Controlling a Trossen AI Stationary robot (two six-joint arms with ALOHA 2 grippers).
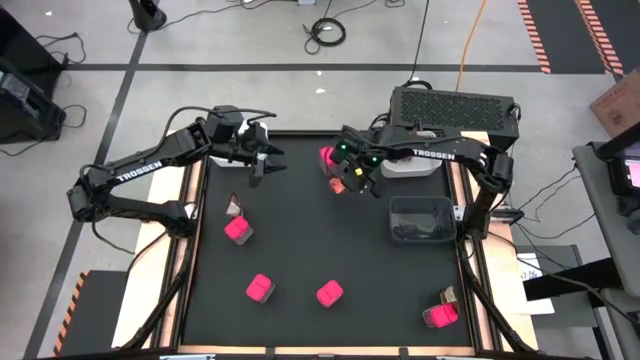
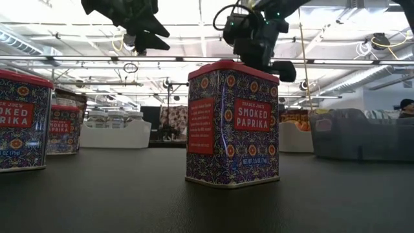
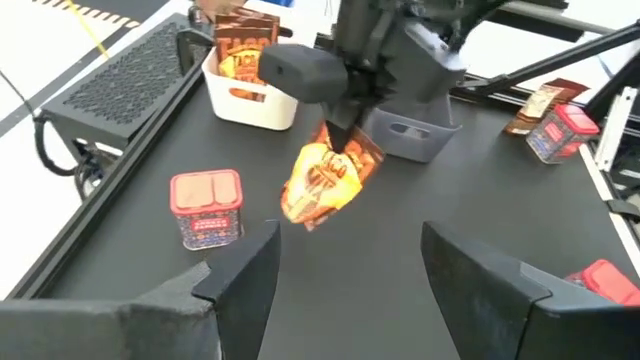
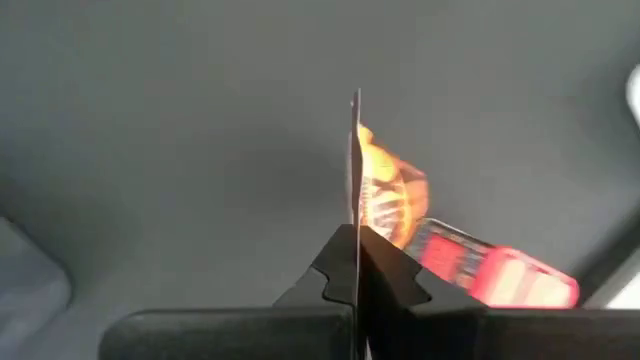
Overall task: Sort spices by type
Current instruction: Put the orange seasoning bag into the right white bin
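Sachet (image 3: 325, 180) of thin, crinkly, light foil, pinched by its top edge in the closed right gripper (image 3: 345, 140) above the mat near a pink tin (image 3: 206, 205); left gripper (image 1: 262, 160) waits empty, fingers apart.

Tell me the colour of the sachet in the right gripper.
The sachet is orange with brown print; the left wrist view shows it best.

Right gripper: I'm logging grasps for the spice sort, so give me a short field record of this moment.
right gripper: shut on orange sachet, lifted above the mat
left gripper: open, empty, waiting at the table's far left
white bin: already holds sachets
dark bin: near right arm
pink tins: scattered on the mat
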